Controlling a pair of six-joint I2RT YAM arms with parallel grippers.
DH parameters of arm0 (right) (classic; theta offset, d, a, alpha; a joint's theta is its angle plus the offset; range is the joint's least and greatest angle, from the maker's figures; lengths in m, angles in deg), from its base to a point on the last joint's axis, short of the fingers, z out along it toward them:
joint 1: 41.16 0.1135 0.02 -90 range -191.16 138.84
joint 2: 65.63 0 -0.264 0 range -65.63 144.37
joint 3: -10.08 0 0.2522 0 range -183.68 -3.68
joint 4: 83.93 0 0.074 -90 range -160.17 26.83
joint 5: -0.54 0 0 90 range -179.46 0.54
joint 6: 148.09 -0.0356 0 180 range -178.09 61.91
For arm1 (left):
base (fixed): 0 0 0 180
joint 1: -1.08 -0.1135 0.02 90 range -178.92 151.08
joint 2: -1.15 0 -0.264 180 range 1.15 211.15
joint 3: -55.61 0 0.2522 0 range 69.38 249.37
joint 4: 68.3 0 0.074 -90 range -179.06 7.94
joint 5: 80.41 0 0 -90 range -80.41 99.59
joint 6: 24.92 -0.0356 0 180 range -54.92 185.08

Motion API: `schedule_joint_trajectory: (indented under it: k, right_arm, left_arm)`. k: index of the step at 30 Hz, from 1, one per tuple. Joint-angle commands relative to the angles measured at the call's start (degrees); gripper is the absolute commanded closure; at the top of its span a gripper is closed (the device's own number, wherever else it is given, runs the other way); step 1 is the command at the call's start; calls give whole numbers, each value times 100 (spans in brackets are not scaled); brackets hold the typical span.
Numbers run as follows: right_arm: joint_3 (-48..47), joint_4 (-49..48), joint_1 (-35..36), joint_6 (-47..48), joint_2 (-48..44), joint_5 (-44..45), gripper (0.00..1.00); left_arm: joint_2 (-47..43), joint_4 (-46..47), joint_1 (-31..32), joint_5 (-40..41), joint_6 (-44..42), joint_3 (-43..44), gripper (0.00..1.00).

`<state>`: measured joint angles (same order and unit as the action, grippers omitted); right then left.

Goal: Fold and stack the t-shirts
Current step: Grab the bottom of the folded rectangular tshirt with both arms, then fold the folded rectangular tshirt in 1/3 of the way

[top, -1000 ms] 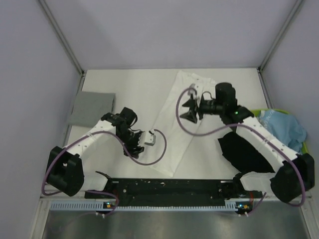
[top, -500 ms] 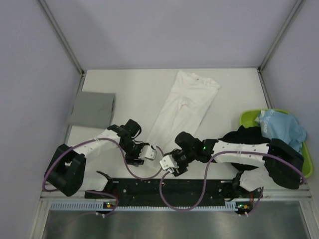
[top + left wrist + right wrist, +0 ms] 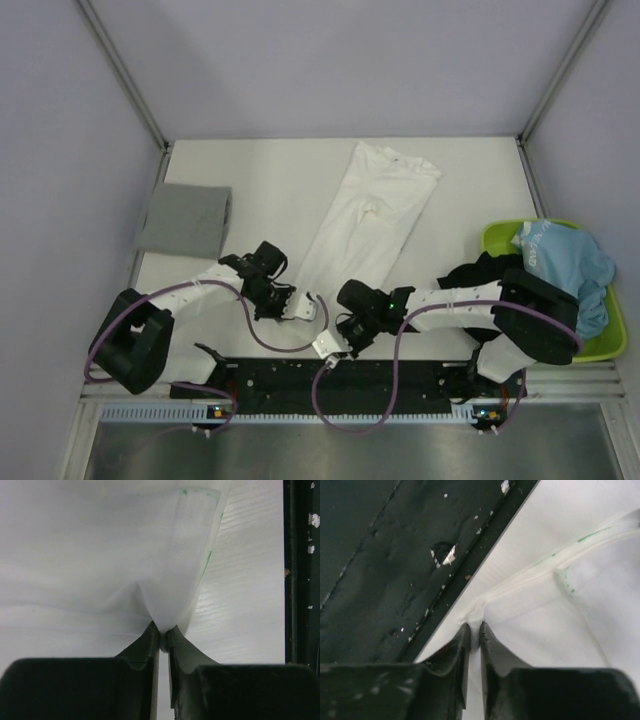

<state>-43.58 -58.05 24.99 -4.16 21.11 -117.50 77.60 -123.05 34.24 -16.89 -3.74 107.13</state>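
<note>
Left wrist: white shirt (image 3: 100, 545) edge is pinched by left tool (image 3: 161, 631). Hem corner is pinched by right tool (image 3: 473, 628).

tray (image 3: 492, 238): lime-green, right edge | table (image 3: 270, 170): white | mounting bar (image 3: 330, 376): black, near edge

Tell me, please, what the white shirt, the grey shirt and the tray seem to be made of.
White shirt: thin, soft cloth with a matte finish. It puckers and wrinkles, and a stitched hem shows in the wrist views.
Grey shirt: probably cloth too, matte, lying flat with soft edges.
Tray: likely plastic, lime-green and smooth, with a stiff, even rim.
</note>
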Motion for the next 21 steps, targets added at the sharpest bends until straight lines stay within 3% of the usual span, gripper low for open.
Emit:
schedule_joint_trajectory:
  k: [1, 5, 10, 15, 21]
  right_arm:
    - [44, 360, 100, -32, 169, 289, 99]
    - [123, 905, 100, -32, -367, 412, 100]
    - [158, 1073, -136, -733, -1544, 360, 100]
    - [202, 959, -1207, -1201, -2354, 394, 100]
    - [-88, 355, -2789, -1517, -2197, 641, 100]
  left_arm:
    - [-42, -128, 58, -77, 167, -102, 99]
    - [-103, -391, 58, -50, 473, 99, 100]
    - [-86, -568, 84, -147, 1430, 1126, 100]
    - [413, -410, 76, -42, 2003, 2295, 100]
    - [1792, -234, 67, 695, 2565, 4044, 100]
